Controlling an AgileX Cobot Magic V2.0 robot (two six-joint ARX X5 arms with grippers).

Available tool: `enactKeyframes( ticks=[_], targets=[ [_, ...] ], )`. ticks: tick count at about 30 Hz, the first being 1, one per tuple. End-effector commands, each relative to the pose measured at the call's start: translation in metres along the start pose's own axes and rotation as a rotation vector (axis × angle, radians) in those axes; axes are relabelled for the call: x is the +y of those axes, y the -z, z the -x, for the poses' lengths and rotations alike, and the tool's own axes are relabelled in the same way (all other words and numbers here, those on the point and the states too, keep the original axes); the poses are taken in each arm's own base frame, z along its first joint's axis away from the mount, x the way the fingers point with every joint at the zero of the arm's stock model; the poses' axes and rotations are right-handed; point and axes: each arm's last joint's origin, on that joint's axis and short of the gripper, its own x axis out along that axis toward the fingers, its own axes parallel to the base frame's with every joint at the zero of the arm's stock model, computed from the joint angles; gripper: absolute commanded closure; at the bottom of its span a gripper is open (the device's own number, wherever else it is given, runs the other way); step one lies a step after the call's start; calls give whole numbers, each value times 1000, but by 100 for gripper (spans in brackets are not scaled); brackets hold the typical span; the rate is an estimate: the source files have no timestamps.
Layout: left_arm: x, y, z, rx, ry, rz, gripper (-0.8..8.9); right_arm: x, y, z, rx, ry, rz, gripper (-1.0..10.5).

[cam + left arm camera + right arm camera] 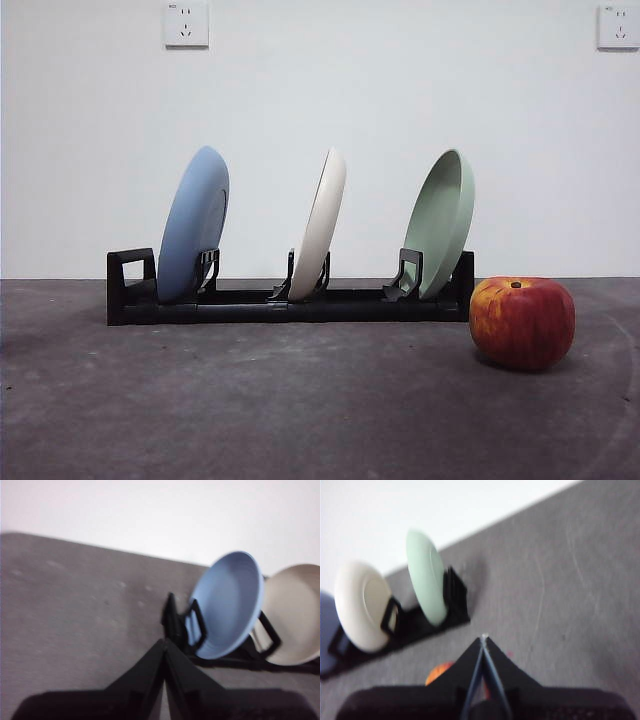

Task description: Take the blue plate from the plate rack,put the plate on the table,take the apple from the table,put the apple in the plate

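A: Blue plate (193, 225)?
B: Upright in the left slot of the plate rack (290, 300), held on edge by the holders. Apple (522, 322) sits on the table (250, 400), right, near.
A: Grippers?
B: Left gripper (165, 647) jaws pressed together, empty, facing the plate (likely approaching). Right gripper (483, 642) likewise closed, empty, back from the apple.
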Motion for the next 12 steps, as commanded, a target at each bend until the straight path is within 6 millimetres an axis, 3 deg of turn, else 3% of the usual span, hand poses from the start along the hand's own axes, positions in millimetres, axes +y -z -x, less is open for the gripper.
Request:
enactKeyframes(
  ticks=[1,9,12],
  targets=[
    [-4,-20,-24,108,27,21,819,7,-16,-5,140,17,59,948],
    [-14,-74,-93,325,165,66,818,19,-54,-31,362,64,50,946],
    [-20,-99,-131,399,264,98,817,21,-59,-54,469,10,37,946]
  ],
)
